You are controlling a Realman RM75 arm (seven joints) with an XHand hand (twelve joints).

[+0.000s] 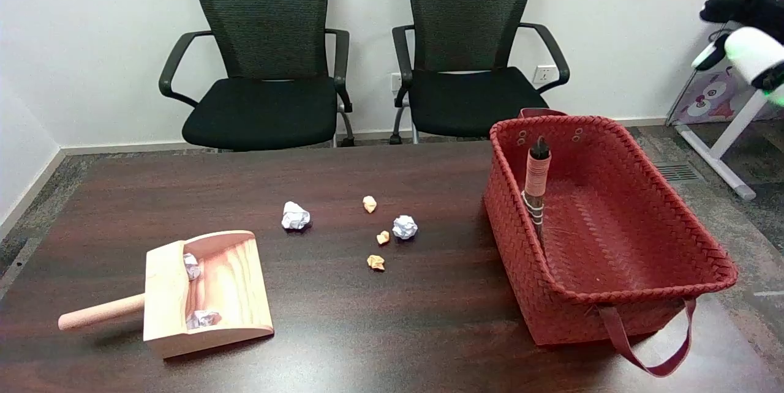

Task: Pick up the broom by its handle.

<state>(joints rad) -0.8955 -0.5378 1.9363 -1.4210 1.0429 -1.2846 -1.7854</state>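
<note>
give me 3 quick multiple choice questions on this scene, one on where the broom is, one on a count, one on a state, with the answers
1. Where is the broom?
A. lying on the table beside the dustpan
B. standing in the red basket, leaning on its left wall
C. on a chair seat

2. How many small orange paper scraps lie loose on the table?
A. one
B. three
C. six

3. What state is the wooden dustpan in?
A. holding two crumpled paper balls
B. flipped upside down
C. inside the basket

Answers:
1 B, its handle sticks up above the rim against the left wall.
2 B, three orange scraps lie near the white balls.
3 A, two pale paper balls sit in its tray, open side up.
</note>
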